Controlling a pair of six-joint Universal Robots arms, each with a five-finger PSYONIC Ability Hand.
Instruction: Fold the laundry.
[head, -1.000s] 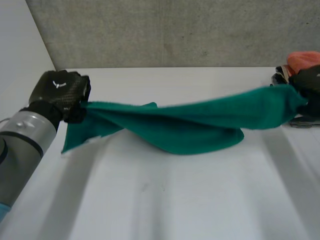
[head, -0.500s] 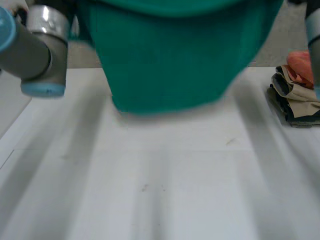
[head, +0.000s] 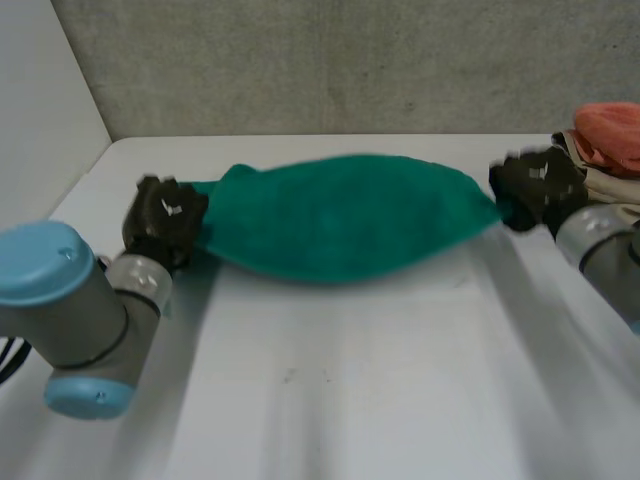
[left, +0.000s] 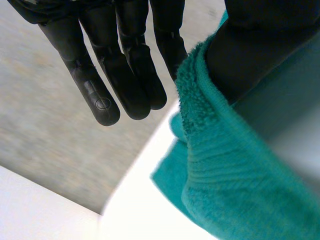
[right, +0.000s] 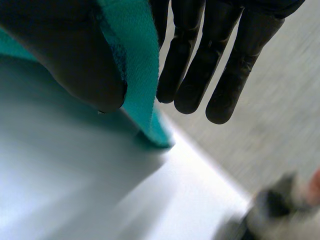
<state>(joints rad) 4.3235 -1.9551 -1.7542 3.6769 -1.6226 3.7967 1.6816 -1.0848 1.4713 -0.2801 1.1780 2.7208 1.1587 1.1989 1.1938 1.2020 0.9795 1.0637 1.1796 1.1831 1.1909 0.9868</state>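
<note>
A green towel (head: 340, 225) hangs stretched and bulging between my two hands, low over the far half of the white table (head: 330, 400). My left hand (head: 165, 220) holds its left end. In the left wrist view the towel's edge (left: 210, 145) is pinched between the thumb and the straight fingers (left: 125, 75). My right hand (head: 535, 190) holds the right end. In the right wrist view the towel (right: 135, 50) runs between the thumb and the fingers (right: 210, 65).
A pile of folded clothes (head: 605, 150), orange on top, sits at the table's far right edge, just behind my right hand. A grey wall (head: 330, 60) stands behind the table. Bare table lies in front of the towel.
Both hands swung the towel up high in front of the camera, then brought it down. It now hangs spread out between them, and both hands sit lower and closer to the table.
</note>
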